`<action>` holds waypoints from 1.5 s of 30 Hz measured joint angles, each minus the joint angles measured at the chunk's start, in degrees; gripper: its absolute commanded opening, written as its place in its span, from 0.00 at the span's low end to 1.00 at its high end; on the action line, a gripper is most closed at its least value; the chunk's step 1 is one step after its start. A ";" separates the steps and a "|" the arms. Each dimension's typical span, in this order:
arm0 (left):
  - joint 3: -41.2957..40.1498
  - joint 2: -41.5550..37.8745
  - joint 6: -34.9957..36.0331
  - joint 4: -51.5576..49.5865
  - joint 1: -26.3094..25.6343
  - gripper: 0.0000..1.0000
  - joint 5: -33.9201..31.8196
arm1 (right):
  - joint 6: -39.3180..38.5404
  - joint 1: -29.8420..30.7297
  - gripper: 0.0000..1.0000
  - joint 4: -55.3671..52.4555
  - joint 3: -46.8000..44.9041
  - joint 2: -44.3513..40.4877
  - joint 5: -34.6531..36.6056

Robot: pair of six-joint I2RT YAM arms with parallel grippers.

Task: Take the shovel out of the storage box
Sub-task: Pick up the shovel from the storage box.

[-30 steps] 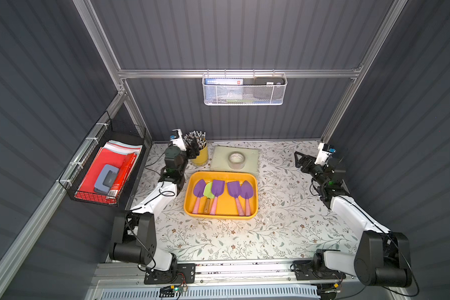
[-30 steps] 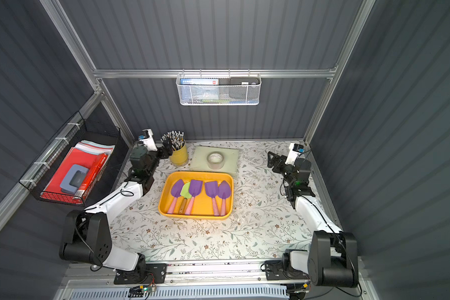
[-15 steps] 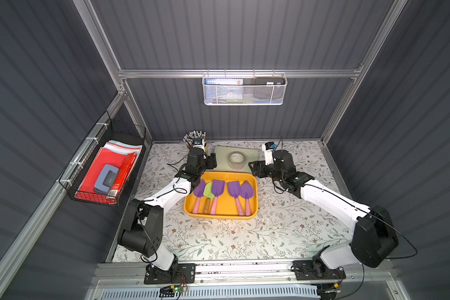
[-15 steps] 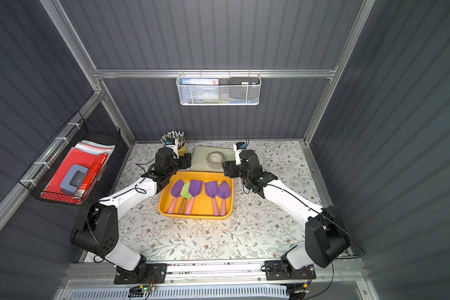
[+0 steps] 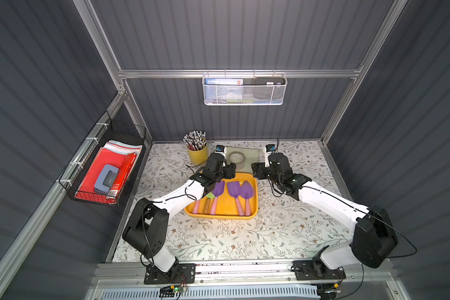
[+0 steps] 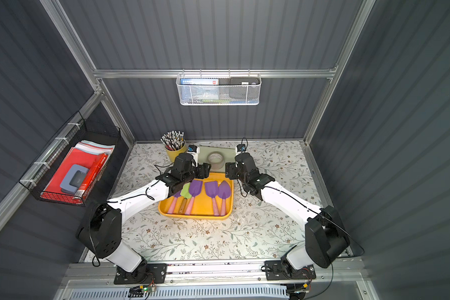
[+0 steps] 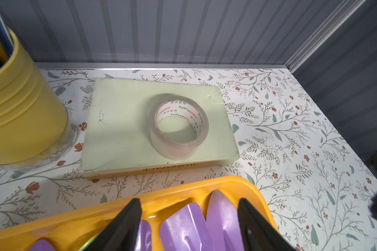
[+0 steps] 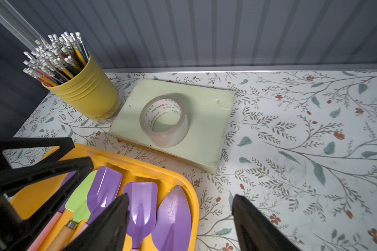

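Note:
The yellow storage box point(image 5: 225, 205) lies mid-table and holds several purple shovels with pink handles, among them a square-bladed shovel point(image 5: 234, 188) and a pointed shovel point(image 5: 246, 191), plus a green-bladed tool point(image 8: 80, 200). My left gripper point(image 5: 229, 171) hovers open over the box's far rim point(image 7: 74, 219), with purple blades showing between its fingers. My right gripper point(image 5: 256, 171) is open at the box's far right corner, straddling the pointed shovel point(image 8: 174, 213) and the rim point(image 8: 161, 171). Neither gripper holds anything.
Behind the box a tape roll point(image 5: 236, 158) sits on a pale green pad point(image 5: 252, 153), beside a yellow pencil cup point(image 5: 197, 155). A black wire basket point(image 5: 102, 174) hangs on the left wall and a white mesh basket point(image 5: 244, 89) on the back wall.
Both arms swung in from the table's sides to the far edge of the storage box. The shovels have not moved.

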 measured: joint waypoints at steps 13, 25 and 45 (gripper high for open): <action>-0.52 9.44 -3.65 -1.79 -1.18 0.61 7.10 | 1.68 -5.27 0.81 0.00 -6.56 -6.88 2.89; -3.58 8.55 -8.79 -0.83 -3.34 0.59 9.18 | 2.62 -6.03 0.81 -0.02 -9.20 -7.56 2.84; -4.39 8.52 -13.55 -4.59 -4.39 0.62 2.58 | 2.82 -6.03 0.81 -0.07 -9.31 -3.19 1.03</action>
